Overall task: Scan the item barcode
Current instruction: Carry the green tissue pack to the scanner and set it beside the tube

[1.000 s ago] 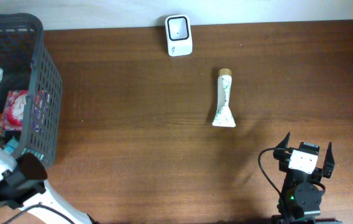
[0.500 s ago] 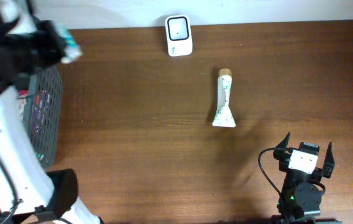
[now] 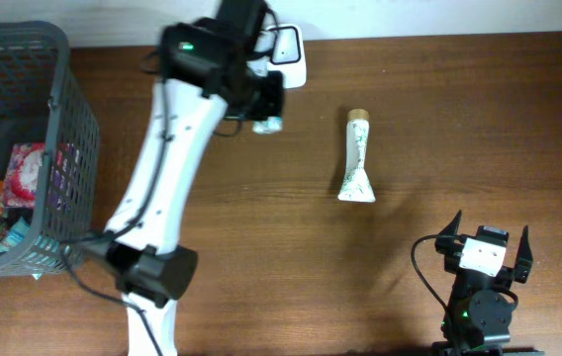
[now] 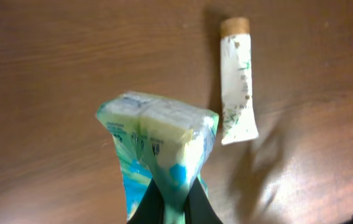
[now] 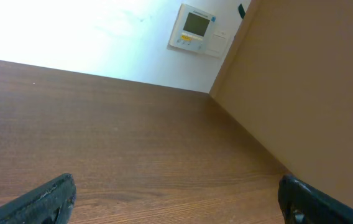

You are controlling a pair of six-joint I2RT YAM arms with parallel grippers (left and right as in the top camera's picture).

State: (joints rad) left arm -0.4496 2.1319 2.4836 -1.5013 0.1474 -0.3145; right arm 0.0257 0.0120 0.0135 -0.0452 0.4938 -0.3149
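Brown wood table (image 3: pixel 212 227) runs under both my arms. My left claw (image 4: pixel 171 202) is clamped on the lower end of a teal-and-white packet (image 4: pixel 164 134), held over the wood. From overhead, the packet sits just beside the white scanner (image 3: pixel 284 56), which stands at the far edge. A tube (image 3: pixel 357 158) lies flat near the packet, on its right, cap toward the far edge. A grey basket (image 3: pixel 73 129) stands at the left end. My right claw (image 3: pixel 486 242) sits near the front edge, fingers wide apart, holding nothing.
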